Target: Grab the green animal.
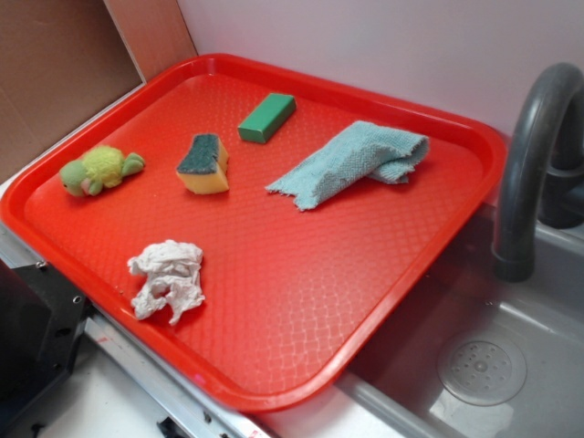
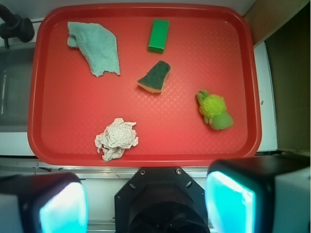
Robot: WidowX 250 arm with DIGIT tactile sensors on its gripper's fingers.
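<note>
The green animal (image 1: 99,170) is a small plush turtle with a fuzzy yellow-green shell and pale green head. It lies on the red tray (image 1: 292,301) near its left edge. In the wrist view the turtle (image 2: 214,110) lies at the tray's right side. My gripper (image 2: 146,204) is open and empty, with the cyan pads (image 2: 228,204) wide apart. It hangs high above the tray's near edge, well away from the turtle. The gripper does not show in the exterior view.
On the tray (image 2: 73,145) lie a yellow sponge with dark green top (image 1: 204,164), a green rectangular block (image 1: 266,117), a light blue cloth (image 1: 351,161) and a crumpled white paper (image 1: 168,278). A sink with a grey faucet (image 1: 534,164) is at the right.
</note>
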